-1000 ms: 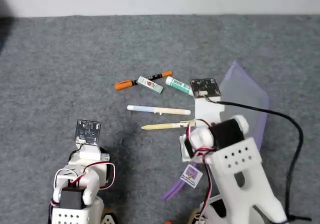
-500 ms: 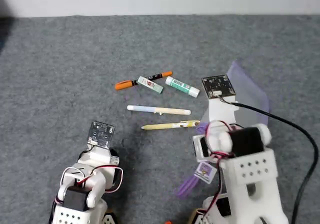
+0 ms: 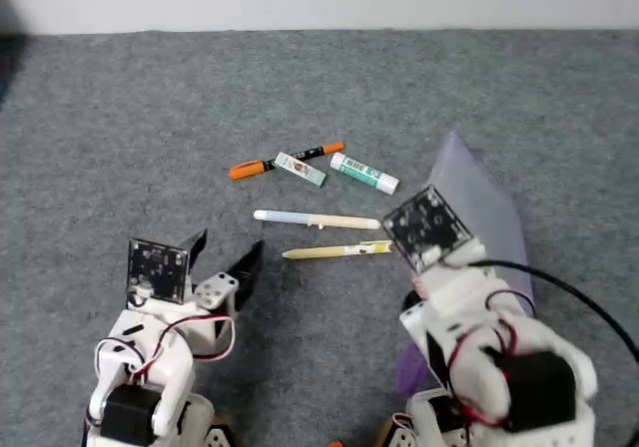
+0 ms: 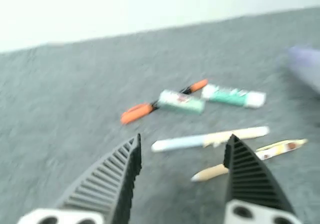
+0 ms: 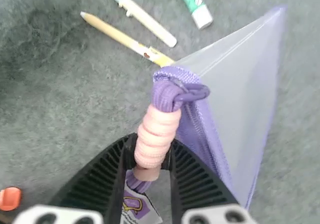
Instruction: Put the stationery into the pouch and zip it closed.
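We see the left gripper [image 3: 228, 245] at the near left of the grey-covered bench [image 3: 120, 118], its two black fingers spread wide with nothing between them. In the left wrist view the same gripper [image 4: 185, 139] points toward the scattered stationery, and its tips are apart from every piece.

The right gripper [image 5: 151, 144] sits at the near right, closed narrowly on a pink coiled cord [image 5: 155, 134]. The cord is tied into a purple fabric loop [image 5: 175, 91] at the near corner of the pouch [image 5: 240, 84]. The translucent purple pouch [image 3: 479, 208] stretches from that corner toward the far right. We cannot tell whether its zip is open. A small printed tag [image 5: 132, 206] hangs below the cord.

All the stationery lies on the bench, outside the pouch. Farthest away is an orange marker [image 3: 270, 163], lying aslant. A small green-and-white stick [image 3: 300, 169] lies across its middle. Just right of these is a green-and-white tube [image 3: 364, 174], near the pouch's far-left edge. Nearer to us lies a pale blue and cream pen [image 3: 317, 220]. Nearer still is a yellow pen [image 3: 336, 251], roughly parallel to it. In the right wrist view the yellow pen's [image 5: 120, 36] right end runs up to the pouch's held corner.
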`<action>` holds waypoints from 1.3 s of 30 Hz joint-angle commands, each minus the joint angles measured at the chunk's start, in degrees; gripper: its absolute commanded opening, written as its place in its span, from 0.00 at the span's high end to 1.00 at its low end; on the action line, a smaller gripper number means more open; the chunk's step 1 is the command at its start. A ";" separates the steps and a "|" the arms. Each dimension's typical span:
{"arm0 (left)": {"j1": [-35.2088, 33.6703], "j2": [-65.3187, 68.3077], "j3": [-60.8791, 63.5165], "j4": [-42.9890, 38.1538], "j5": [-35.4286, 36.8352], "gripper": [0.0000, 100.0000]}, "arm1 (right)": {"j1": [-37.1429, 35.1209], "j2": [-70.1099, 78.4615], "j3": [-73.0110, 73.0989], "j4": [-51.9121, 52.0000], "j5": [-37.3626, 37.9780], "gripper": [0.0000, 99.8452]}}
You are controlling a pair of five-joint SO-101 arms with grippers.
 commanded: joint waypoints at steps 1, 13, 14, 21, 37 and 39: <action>6.95 -0.53 -3.47 -3.87 2.73 0.73 | 0.13 -3.30 -0.79 2.15 1.93 0.99; 20.57 22.51 -21.49 -4.66 8.09 0.73 | 0.13 -8.48 -0.53 -0.22 1.58 0.99; 22.07 25.58 -24.13 -4.57 8.70 0.73 | 0.13 -8.48 -0.53 -0.22 1.76 0.99; 27.16 41.93 -35.65 -4.57 9.05 0.73 | 0.13 -8.57 -0.79 -0.22 1.85 0.99; 34.37 56.18 -37.93 -11.96 8.97 0.73 | 0.04 -8.57 -2.11 -1.98 1.85 0.99; 34.37 57.05 -37.93 -13.80 8.88 0.73 | 0.04 -8.57 -2.11 -1.98 1.85 0.99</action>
